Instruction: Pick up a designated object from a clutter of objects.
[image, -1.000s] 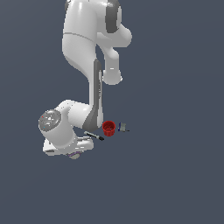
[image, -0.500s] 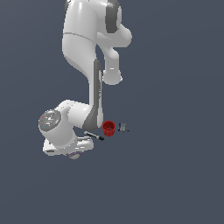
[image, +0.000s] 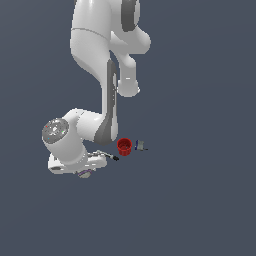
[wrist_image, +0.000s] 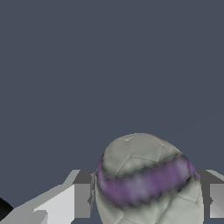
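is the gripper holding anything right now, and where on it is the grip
The banded ball sits between the gripper fingers, one on each side, level with its purple band. Whether the pads actually press it cannot be told.

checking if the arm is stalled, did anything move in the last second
The arm visibly moved. In the exterior view the arm sits a little higher than before, with the red cup and the small grey-blue block where they were. The wrist view, available only for now, shows the banded ball between the fingers of the hand.
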